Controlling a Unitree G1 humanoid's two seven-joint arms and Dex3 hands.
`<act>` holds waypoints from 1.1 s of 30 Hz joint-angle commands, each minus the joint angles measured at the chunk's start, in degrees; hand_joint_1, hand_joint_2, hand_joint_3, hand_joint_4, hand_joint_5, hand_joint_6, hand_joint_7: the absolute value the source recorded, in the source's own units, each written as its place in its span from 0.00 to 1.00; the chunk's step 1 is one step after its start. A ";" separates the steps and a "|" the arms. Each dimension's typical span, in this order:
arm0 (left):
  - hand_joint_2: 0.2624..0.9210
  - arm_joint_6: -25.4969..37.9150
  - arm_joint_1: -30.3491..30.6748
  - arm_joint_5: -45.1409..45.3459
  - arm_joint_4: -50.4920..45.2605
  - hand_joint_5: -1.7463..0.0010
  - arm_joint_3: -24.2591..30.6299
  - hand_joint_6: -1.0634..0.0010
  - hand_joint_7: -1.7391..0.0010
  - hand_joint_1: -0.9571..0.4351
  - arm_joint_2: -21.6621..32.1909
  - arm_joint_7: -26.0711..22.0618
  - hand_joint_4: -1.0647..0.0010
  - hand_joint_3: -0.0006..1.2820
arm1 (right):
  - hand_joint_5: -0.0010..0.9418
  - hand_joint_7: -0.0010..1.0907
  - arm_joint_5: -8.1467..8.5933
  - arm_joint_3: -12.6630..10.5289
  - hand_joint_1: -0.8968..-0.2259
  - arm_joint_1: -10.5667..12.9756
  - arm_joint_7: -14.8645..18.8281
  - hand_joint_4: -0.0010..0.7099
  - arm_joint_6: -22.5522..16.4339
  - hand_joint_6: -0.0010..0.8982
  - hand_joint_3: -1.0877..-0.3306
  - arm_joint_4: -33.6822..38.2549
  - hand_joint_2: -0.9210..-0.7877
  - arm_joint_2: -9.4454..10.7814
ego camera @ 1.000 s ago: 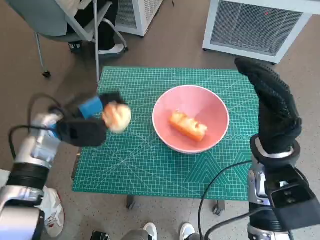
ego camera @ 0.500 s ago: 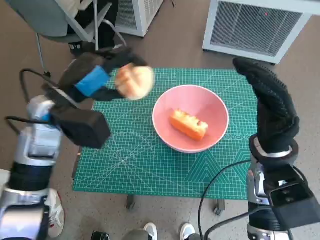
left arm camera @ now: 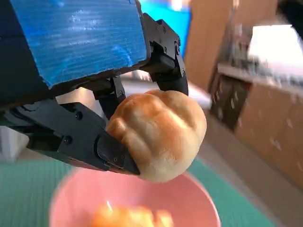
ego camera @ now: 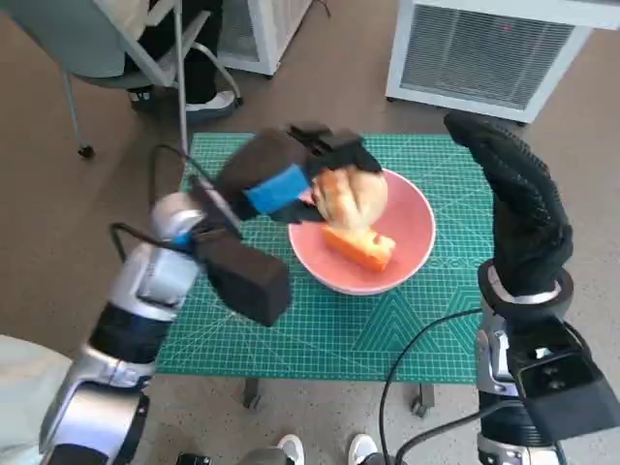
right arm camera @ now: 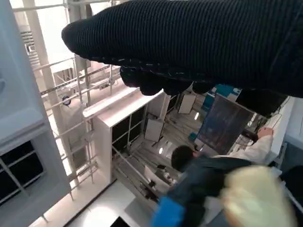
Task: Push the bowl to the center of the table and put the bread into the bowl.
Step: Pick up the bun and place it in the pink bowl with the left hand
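A pink bowl (ego camera: pixel 407 228) stands on the green mat at the table's middle right, with an orange piece of bread (ego camera: pixel 360 248) lying inside it. My left hand (ego camera: pixel 281 179) holds a round golden bread roll (ego camera: pixel 351 199) in the air over the bowl's left half. In the left wrist view the roll (left arm camera: pixel 158 132) sits between the black fingers (left arm camera: pixel 106 146), above the bowl (left arm camera: pixel 199 198). My right hand (ego camera: pixel 518 208) is raised beside the bowl's right rim, fingers straight, holding nothing. The right wrist view shows the glove (right arm camera: pixel 199 42) and a blurred roll (right arm camera: pixel 255 198).
The green cutting mat (ego camera: pixel 291 310) covers the small table. A chair (ego camera: pixel 107 48) with a seated person stands at the back left, and a white appliance (ego camera: pixel 484 48) at the back right. Shoes (ego camera: pixel 291 448) show below the table's front edge.
My left hand has carried the roll from the table's left side up and to the right, until it hangs over the bowl. The camera has shifted slightly. My right hand has stayed put.
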 commanded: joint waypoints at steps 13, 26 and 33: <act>0.99 7.54 -3.38 1.64 3.58 0.99 -5.16 0.67 0.96 0.55 0.35 -16.26 0.79 0.02 | 0.00 0.70 -0.69 -0.74 0.64 2.79 -0.25 0.60 2.25 0.05 0.67 -2.87 0.00 -0.37; 1.00 -3.62 -0.58 -2.57 6.36 1.00 0.45 0.71 0.99 0.48 -1.37 -3.80 0.87 0.05 | 0.00 0.70 -1.51 -1.03 0.62 2.64 -0.82 0.59 2.10 0.06 0.67 -2.42 0.00 -0.22; 1.00 -9.74 -0.09 -5.17 8.00 1.00 4.30 0.80 1.00 0.47 -1.82 2.35 0.91 0.12 | 0.00 0.70 -1.02 -1.06 0.63 2.44 -0.77 0.60 2.67 0.06 0.67 -2.88 0.00 -0.23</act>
